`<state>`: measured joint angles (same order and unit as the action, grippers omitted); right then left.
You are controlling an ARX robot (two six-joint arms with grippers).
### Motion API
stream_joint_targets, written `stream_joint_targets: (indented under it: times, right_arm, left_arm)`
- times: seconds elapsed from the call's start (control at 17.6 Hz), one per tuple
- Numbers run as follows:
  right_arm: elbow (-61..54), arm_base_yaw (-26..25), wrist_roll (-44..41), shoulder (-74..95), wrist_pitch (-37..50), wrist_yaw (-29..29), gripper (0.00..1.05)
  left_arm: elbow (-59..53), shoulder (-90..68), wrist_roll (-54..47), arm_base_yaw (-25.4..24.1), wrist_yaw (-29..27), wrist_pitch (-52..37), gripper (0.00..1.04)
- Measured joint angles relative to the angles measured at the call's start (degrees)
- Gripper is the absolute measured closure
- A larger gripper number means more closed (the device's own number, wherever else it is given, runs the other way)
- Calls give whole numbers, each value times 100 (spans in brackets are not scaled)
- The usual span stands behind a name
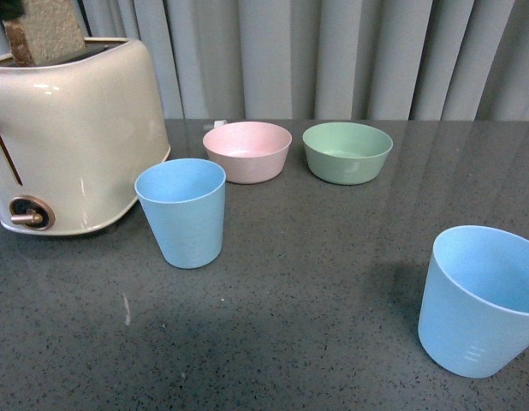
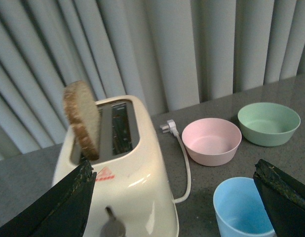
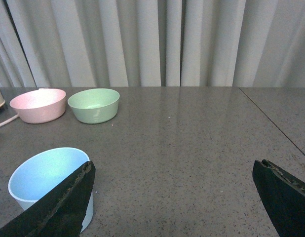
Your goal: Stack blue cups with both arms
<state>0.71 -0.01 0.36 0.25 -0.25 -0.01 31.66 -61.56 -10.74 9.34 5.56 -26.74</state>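
Note:
Two light-blue cups stand upright on the dark grey table. One blue cup stands left of centre beside the toaster; it also shows in the left wrist view, partly behind one finger. The other blue cup, with faint marks near its base, stands at the near right; it shows in the right wrist view behind one finger. My left gripper is open and empty above the toaster and cup. My right gripper is open and empty over bare table. Only a sliver of my left arm shows in the front view.
A cream toaster with a bread slice stands at the far left, its white cord trailing behind. A pink bowl and a green bowl sit at the back. A grey curtain hangs behind.

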Motion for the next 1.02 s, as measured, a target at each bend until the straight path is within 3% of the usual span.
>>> stream_joint_targets:
  times: [0.17, 0.34, 0.91, 1.02]
  right_arm:
    - [0, 0, 0, 0, 0, 0, 7]
    - [0, 0, 0, 0, 0, 0, 7]
    - [0, 0, 0, 0, 0, 0, 7]
    - [0, 0, 0, 0, 0, 0, 7]
  left_arm:
    - [940, -1764, -177, 634, 122, 457, 7]
    - [1294, -2490, -181, 1134, 144, 999, 7]
    - [1716, -3206, -136, 1189, 37, 1954, 7]
    - [1727, -3204, -177, 1196, 2, 1967, 19]
